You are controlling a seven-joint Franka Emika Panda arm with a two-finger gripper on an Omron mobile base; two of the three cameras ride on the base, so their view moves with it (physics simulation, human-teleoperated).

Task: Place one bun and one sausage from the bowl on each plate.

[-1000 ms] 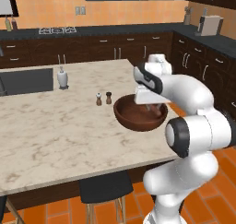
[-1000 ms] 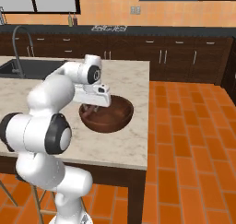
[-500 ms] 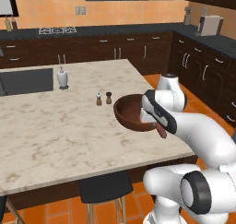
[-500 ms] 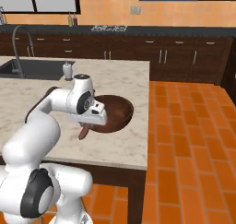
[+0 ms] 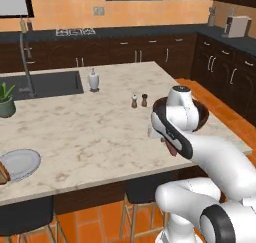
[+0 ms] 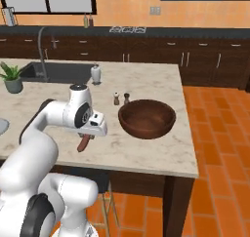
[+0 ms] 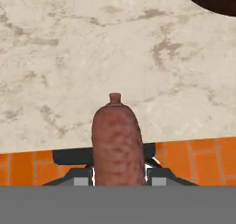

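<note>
Marble counter (image 6: pixel 146 148); sausage (image 6: pixel 83 143) clamped in pincer (image 6: pixel 87 135).

Left base view: behind the arm on its left, looking forward and down across the desk (image 5: pixel 90 132) toward the sink end. Right base view: behind on the right, same desk (image 6: pixel 146 148), sharing the bowl (image 6: pixel 147 118) corner. Hand view: close, looking down over the desk's near edge to the floor.

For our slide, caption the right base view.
White arm's gripper carries a reddish-brown sausage over the marble counter, beside the dark wooden bowl.
</note>
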